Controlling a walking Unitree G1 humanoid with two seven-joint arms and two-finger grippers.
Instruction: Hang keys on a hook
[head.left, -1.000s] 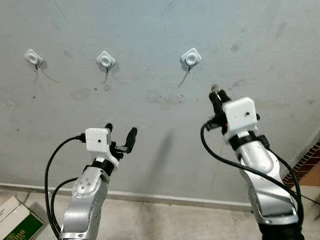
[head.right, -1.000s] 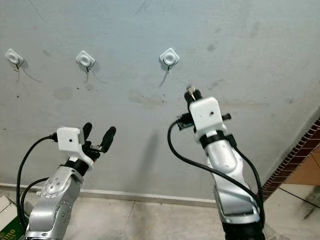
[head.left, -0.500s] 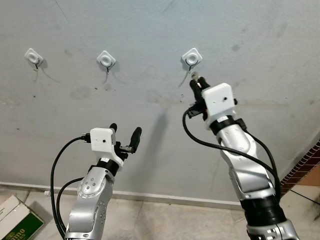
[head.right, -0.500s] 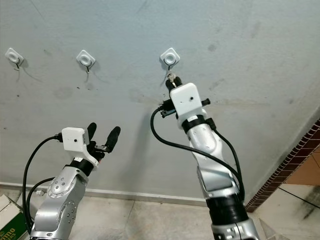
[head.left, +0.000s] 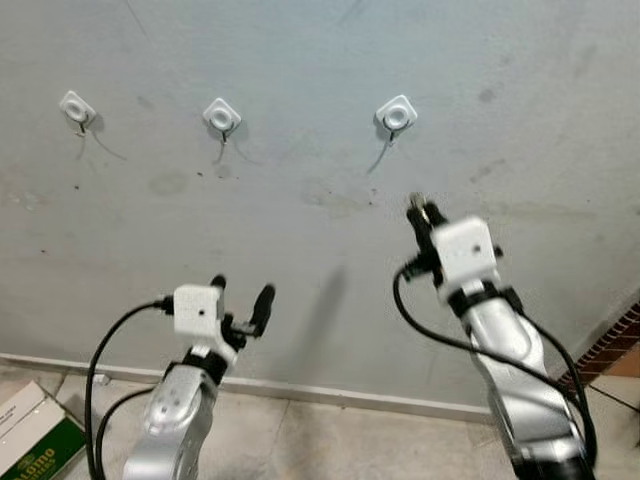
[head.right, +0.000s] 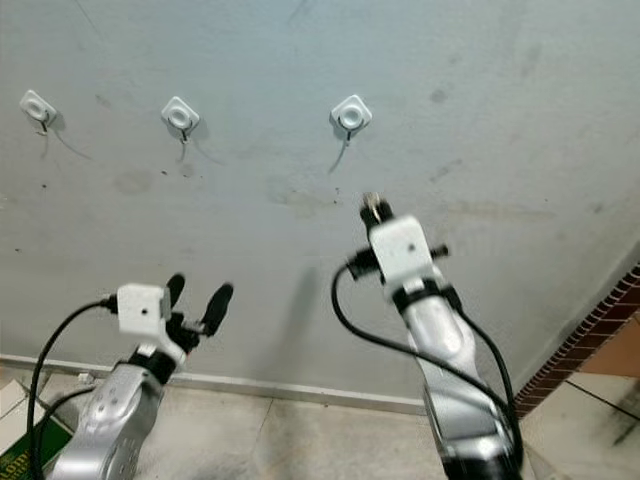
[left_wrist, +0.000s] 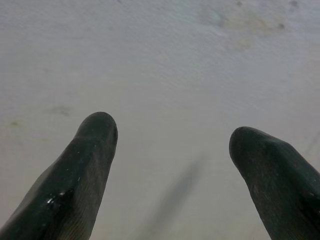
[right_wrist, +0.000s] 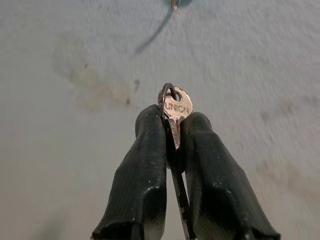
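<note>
While the right end effector is raised toward the grey wall, its two black fingers are clenched tight on a key, w/ no gap between the pads except the metal itself. Key's brass-coloured head, stamped UNION, sticks out past the fingertips, a thin ring through its hole; the blade runs back between the fingers. In the head views the key shows as a small glint at the tip of the right end effector, below and slightly right of the rightmost hook, apart from it, not touching. That hook is a white square pad w/ a small metal hook; two more like it sit further left on the wall: middle hook and left hook. Left end effector is held lower, near the wall, released: fingers spread wide apart, nothing between them, bare wall beyond. Down at floor level, a box w/ green print lies by the left arm.
</note>
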